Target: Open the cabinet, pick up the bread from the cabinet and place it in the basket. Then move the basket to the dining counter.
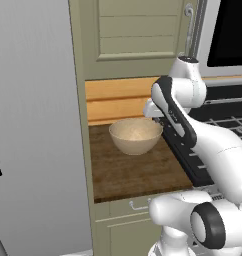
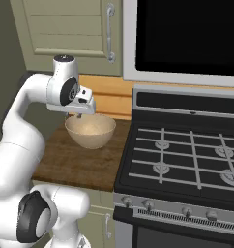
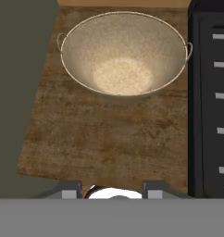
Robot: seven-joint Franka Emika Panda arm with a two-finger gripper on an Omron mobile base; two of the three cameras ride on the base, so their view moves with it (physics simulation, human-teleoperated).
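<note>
Place: a home kitchen, rendered rather than photographed.
Cooking: a black gas stove (image 2: 182,160) with grey grates over its burners and a row of knobs along its front edge.
Above the stove: a large dark glass panel in a pale frame (image 2: 186,36), like a built-in microwave.
Storage: an olive-beige cabinet (image 1: 138,30) with a recessed-panel door and a long silver bar handle (image 2: 109,31); a lower beige cabinet (image 1: 124,220) with a small pull sits under the worktop.
Surface: a narrow dark wood-grain worktop (image 3: 109,134) beside the stove, backed by light wood panelling (image 1: 118,100).
Tableware: a pale tan basket (image 1: 135,135) stands on the worktop.
Left side: a tall plain grey surface (image 1: 35,125), perhaps a fridge.
</note>
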